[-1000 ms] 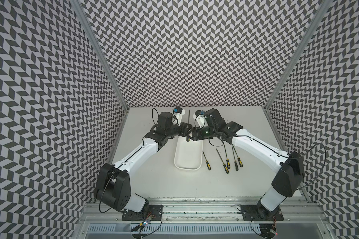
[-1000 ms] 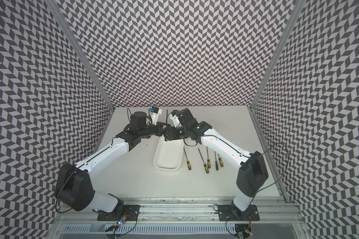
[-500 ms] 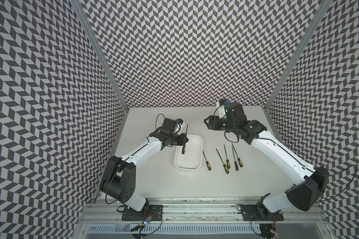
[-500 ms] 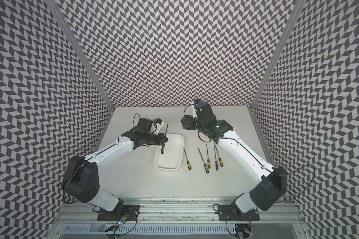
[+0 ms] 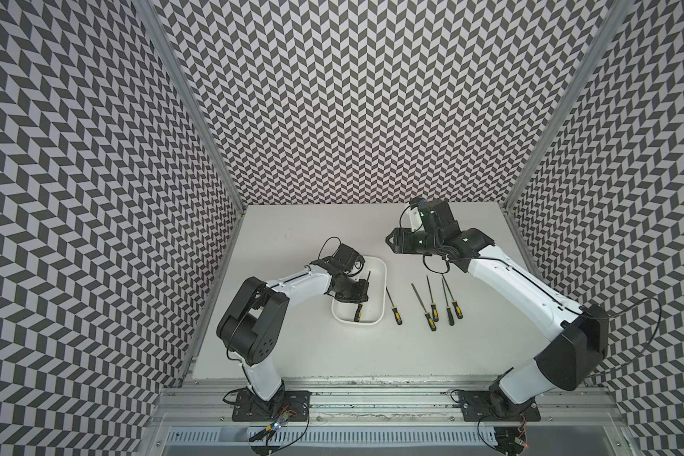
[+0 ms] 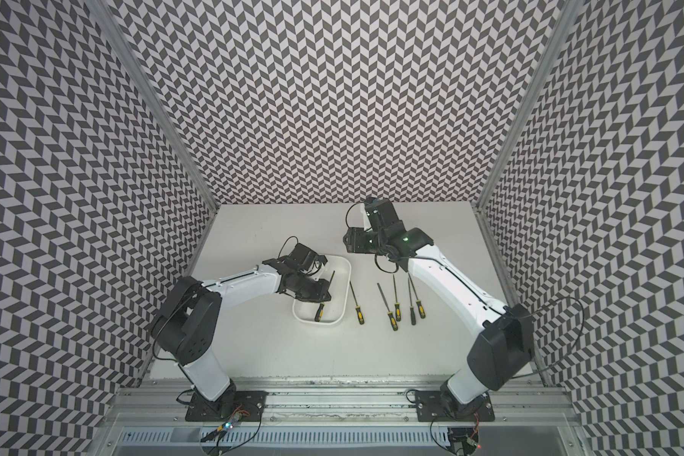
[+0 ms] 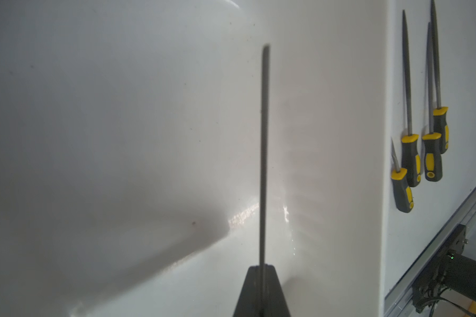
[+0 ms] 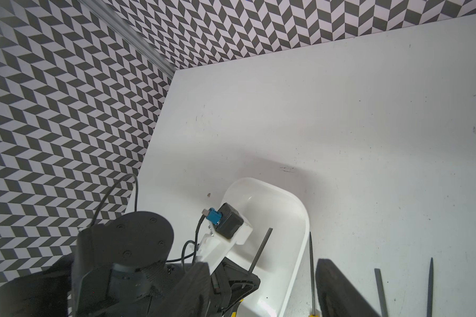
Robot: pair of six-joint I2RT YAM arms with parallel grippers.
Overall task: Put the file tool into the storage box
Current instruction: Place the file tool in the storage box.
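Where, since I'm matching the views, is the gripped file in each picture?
Top view: file just below centre, over the box.
Top view: file slightly left, below centre.
Left wrist: file mid-picture, running upward.
Right wrist: file low, near the middle.
Shared landmark: the box.

White storage box (image 5: 378,300), chevron walls (image 5: 372,98)

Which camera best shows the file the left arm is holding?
A top view: the file shows tip to handle over the storage box, only its middle hidden by the left gripper. The left wrist view shows just its shaft; the right wrist view, a short stretch of shaft.
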